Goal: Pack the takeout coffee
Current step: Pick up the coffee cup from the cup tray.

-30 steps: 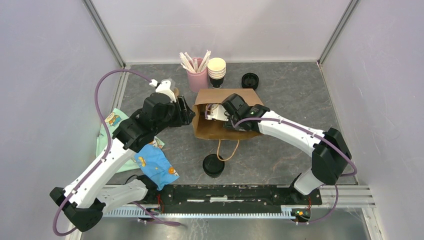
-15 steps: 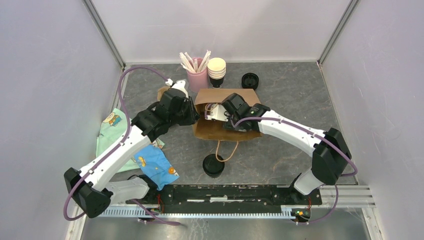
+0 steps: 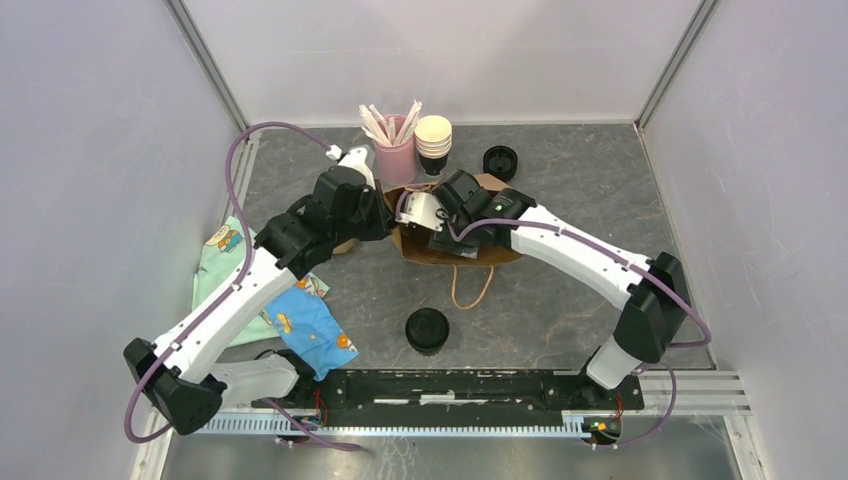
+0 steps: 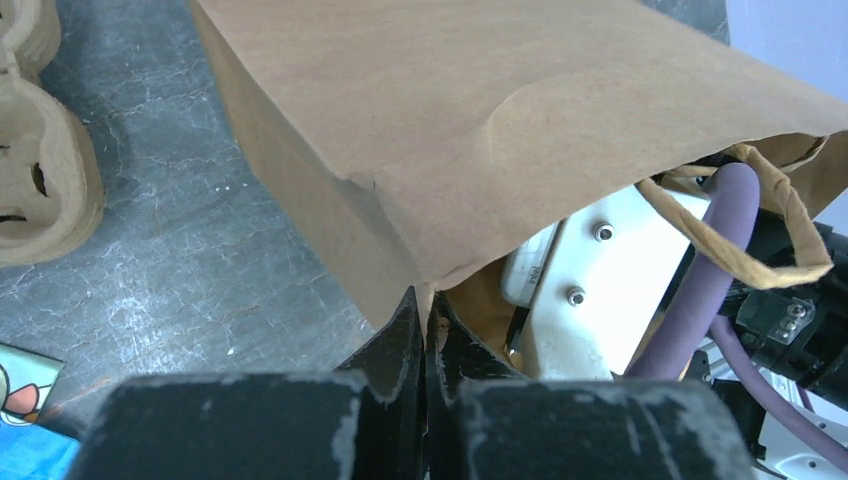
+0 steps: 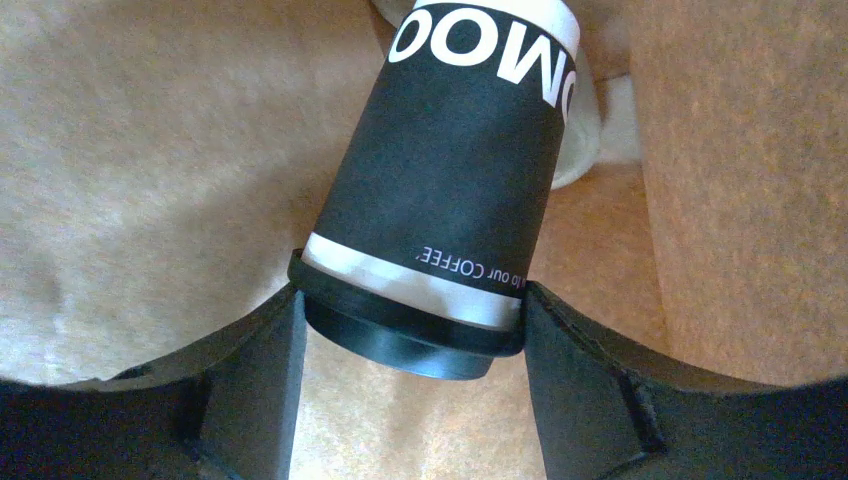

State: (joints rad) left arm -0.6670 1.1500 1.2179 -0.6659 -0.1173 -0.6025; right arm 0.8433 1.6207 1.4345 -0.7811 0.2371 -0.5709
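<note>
The takeout coffee (image 5: 450, 180), a black paper cup with white lettering and a black lid, lies tilted inside the brown paper bag (image 5: 130, 150). My right gripper (image 5: 410, 300) is shut on it at the lid rim, one finger on each side. Seen from the top, the right wrist reaches into the bag's mouth (image 3: 428, 215) and the cup is hidden. My left gripper (image 4: 428, 305) is shut on the edge of the bag (image 4: 450, 120) at its opening, on the bag's left side (image 3: 380, 222). The bag's rope handle (image 3: 470, 285) trails toward me.
Another black lidded cup (image 3: 427, 331) stands near the front. At the back are a pink cup of straws (image 3: 394, 150), a stack of lidless cups (image 3: 434, 140) and black lids (image 3: 500, 161). A brown cup carrier (image 4: 40, 150) lies left of the bag. Printed packets (image 3: 310, 330) lie at the left.
My left gripper moved right to the bag's mouth and shut on its edge. The right wrist inside the bag shifted slightly left and up, and the bag looks more raised.
</note>
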